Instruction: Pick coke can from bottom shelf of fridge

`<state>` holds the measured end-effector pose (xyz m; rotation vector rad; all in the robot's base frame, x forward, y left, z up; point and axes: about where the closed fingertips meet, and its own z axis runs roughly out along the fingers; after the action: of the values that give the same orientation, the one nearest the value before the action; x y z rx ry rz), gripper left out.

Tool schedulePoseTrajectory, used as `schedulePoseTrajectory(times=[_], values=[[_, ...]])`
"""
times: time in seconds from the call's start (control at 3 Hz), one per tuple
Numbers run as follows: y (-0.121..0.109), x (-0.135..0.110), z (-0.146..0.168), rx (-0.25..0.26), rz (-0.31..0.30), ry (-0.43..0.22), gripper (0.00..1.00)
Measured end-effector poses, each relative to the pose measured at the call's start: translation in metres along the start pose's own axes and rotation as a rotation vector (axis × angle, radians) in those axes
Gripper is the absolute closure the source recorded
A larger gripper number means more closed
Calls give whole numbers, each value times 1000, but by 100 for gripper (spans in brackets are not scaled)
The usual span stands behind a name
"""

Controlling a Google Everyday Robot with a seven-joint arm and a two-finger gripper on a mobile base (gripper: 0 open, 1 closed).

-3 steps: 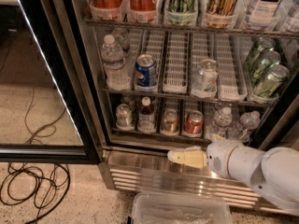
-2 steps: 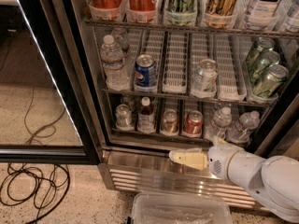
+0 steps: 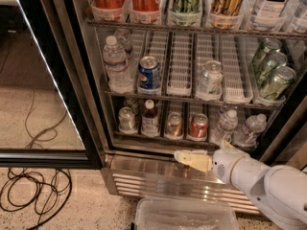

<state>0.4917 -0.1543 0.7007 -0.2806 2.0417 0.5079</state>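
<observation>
The coke can is a small red can with a silver top, standing at the front of the bottom shelf of the open fridge. A copper-brown can stands just left of it and a water bottle just right. My gripper has cream-coloured fingers and points left, in front of the fridge's steel base grille. It is below the shelf and roughly in line with the coke can, apart from it and holding nothing.
The black-framed glass door stands open at left. A blue Pepsi can, bottles and green cans sit on the middle rack. A clear plastic bin lies on the floor below the grille. Black cables lie at lower left.
The gripper has shifted slightly left and down along the base grille. The cans and bottles have not moved.
</observation>
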Motion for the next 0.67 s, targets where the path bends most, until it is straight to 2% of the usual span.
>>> schedulePoseTrajectory(times=[0.33,0.67], values=[[-7,8,11,62,46,-96,0],[-6,15,33,115,27,-157,0]])
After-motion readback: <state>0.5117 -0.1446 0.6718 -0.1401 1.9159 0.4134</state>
